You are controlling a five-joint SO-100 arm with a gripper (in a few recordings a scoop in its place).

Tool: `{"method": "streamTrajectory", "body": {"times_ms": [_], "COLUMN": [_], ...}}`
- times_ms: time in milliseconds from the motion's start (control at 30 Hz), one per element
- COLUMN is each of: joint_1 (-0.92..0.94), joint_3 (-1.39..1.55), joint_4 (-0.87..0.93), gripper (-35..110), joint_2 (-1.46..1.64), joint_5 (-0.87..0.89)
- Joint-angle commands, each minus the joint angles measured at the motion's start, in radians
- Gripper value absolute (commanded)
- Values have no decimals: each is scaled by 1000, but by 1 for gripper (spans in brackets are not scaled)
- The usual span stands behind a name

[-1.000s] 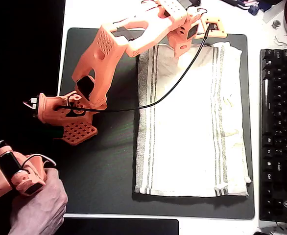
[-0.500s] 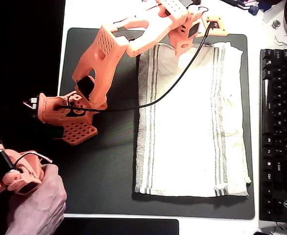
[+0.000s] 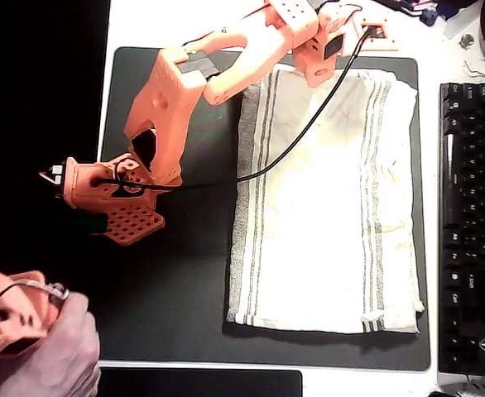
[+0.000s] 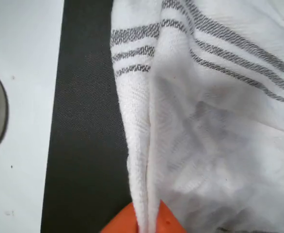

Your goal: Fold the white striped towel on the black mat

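In the overhead view the white striped towel (image 3: 327, 203) lay spread on the right half of the black mat (image 3: 172, 281), its grey stripe groups running top to bottom near the left and right edges. The mat sat on a white surface (image 3: 143, 25), with a black keyboard (image 3: 472, 223) just right of it. The orange arm (image 3: 184, 91) reached from its base at the mat's left edge up and across to the towel's top edge, where the pincer (image 3: 317, 70) met the cloth and a black cable (image 3: 292, 149) trailed over the towel back toward the base. In the wrist view the towel (image 4: 210, 121) was gathered into a raised fold that ran down into the orange pincer (image 4: 147, 221) at the bottom edge, the jaws pressed together on that pinch of cloth, with the mat (image 4: 88, 136) beside it and the surface (image 4: 23, 97) further left
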Motion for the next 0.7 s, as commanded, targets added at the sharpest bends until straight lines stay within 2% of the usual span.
{"method": "streamTrajectory", "body": {"times_ms": [0,300,667], "joint_1": [26,184,499], "joint_3": [25,186,356], "joint_4": [20,46,29], "gripper": [0,0,0], "joint_2": [144,403,606], "joint_5": [-35,-137,-336]}}
